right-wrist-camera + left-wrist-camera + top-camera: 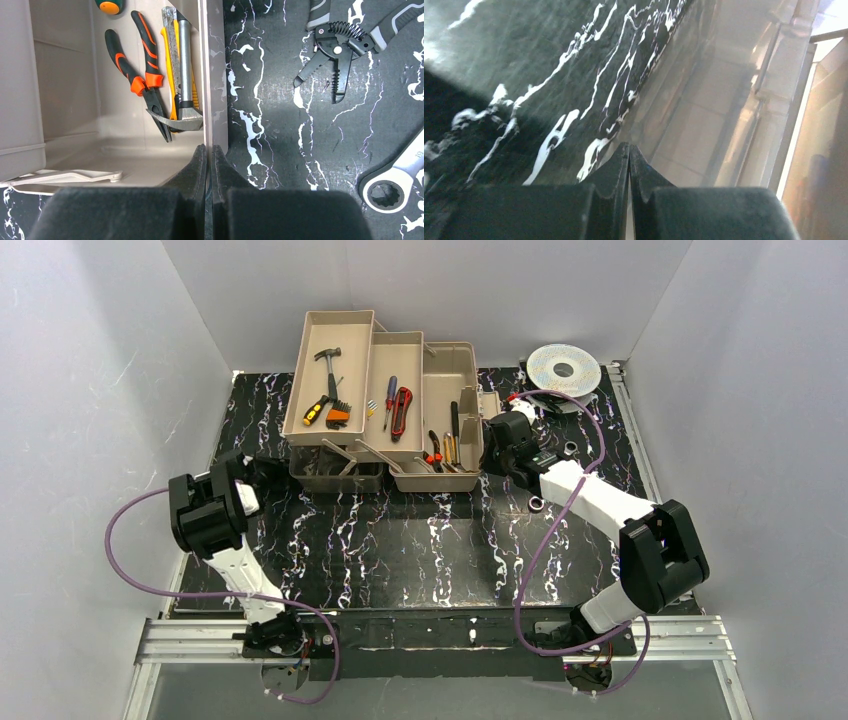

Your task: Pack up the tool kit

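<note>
The beige toolbox point(444, 358) stands open at the back of the table, its fold-out trays point(340, 320) spread to the left. A hammer point(330, 365), a screwdriver point(389, 398) and a red knife point(401, 410) lie in the trays. In the right wrist view, orange pliers point(142, 85) and a yellow knife point(171, 60) lie in the box beside its right wall point(216, 90). My right gripper point(493, 447) point(207, 148) is shut at that wall's near end. My left gripper point(268, 472) point(629, 147) is shut, low against the toolbox's translucent left side point(724, 100).
A wire stripper point(335, 50) and a ring wrench point(395, 180) lie on the black marble mat right of the toolbox. A round silver spool point(563, 367) sits at the back right. White walls enclose the table.
</note>
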{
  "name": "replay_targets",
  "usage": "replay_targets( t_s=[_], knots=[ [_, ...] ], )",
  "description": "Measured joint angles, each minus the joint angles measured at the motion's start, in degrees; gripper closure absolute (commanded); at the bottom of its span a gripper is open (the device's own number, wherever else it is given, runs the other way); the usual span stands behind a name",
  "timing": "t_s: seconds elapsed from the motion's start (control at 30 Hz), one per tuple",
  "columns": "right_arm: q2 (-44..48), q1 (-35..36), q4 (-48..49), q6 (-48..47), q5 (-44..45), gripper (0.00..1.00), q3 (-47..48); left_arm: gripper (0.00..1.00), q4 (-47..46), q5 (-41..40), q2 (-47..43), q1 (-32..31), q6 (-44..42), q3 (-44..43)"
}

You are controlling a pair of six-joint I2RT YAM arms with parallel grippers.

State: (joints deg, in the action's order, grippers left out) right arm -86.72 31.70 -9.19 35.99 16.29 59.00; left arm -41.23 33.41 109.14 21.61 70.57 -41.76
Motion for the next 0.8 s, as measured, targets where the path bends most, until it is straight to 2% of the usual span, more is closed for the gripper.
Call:
replay_targets(
  t_s=[0.17,0.33,0.43,0.63,0.8],
  knots=[
    [0.0,-0.2,0.0,-0.1,-0.5,0.99,0.0,1.0,-0.2,2.1,4.1,-2.3,-0.4,-5.8],
    [0.0,-0.4,0.1,-0.5,-1.4,0.99,0.0,1.0,-14.1,4.0,13.2,-3.0,8.7,-8.0],
    [0.0,-0.6,0.2,-0.9,-1.9,0.99,0.0,1.0,-23.7,5.2,15.6,-3.1,15.9,-8.0],
    [0.0,-0.7,0.2,-1.3,-2.3,0.99,0.0,1.0,-31.1,5.7,13.8,-3.6,22.5,-8.0],
    [0.0,-0.9,0.2,-1.5,-2.5,0.99,0.0,1.0,-28.6,5.7,9.8,-4.2,21.5,-8.0]
  ],
)
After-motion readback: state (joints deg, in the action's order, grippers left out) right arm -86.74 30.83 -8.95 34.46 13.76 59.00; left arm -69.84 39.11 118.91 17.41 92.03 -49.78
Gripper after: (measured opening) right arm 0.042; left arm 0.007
